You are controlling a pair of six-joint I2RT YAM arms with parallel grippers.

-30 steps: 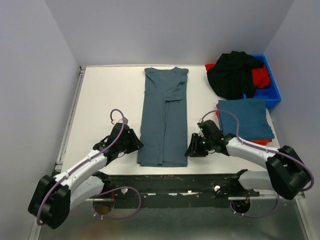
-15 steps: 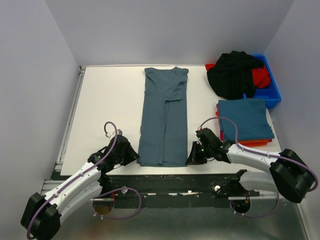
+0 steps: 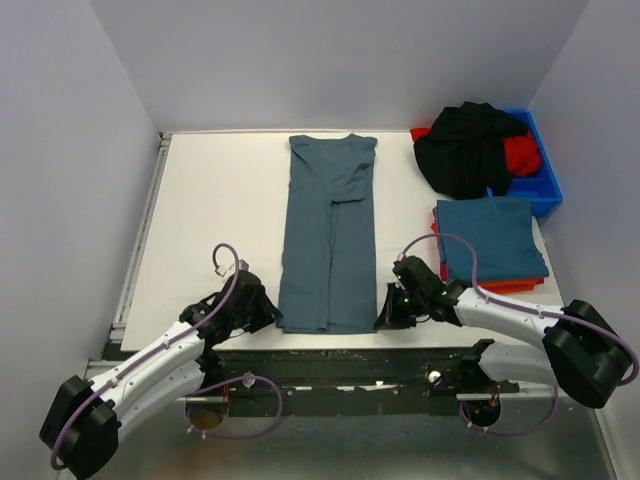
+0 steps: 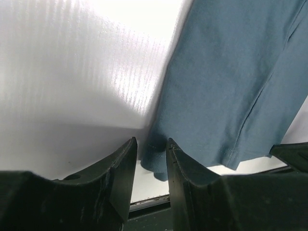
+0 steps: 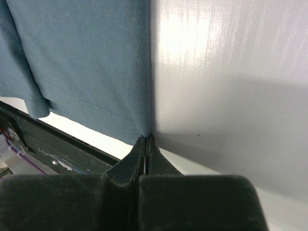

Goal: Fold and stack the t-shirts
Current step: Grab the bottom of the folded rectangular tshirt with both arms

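Note:
A grey-blue t-shirt [image 3: 327, 240], folded lengthwise into a long strip, lies flat in the middle of the white table. My left gripper [image 3: 270, 314] is at the shirt's near left corner. In the left wrist view the gripper [image 4: 151, 144] is open by a narrow gap, with the hem corner [image 4: 155, 166] lying between the fingertips. My right gripper [image 3: 384, 319] is at the near right corner. In the right wrist view the gripper [image 5: 146, 138] is shut, its tips pinching the very corner of the hem [image 5: 137, 127].
A stack with a folded blue shirt [image 3: 490, 235] on an orange one [image 3: 512, 286] lies at the right. Behind it a blue bin [image 3: 546, 190] holds black [image 3: 465, 145] and red [image 3: 521, 152] clothes. The table's front edge and a dark rail [image 3: 340, 358] run just below both grippers.
My left gripper moved towards the near edge and in to the shirt's near left corner. My right gripper shifted slightly nearer, to the near right corner.

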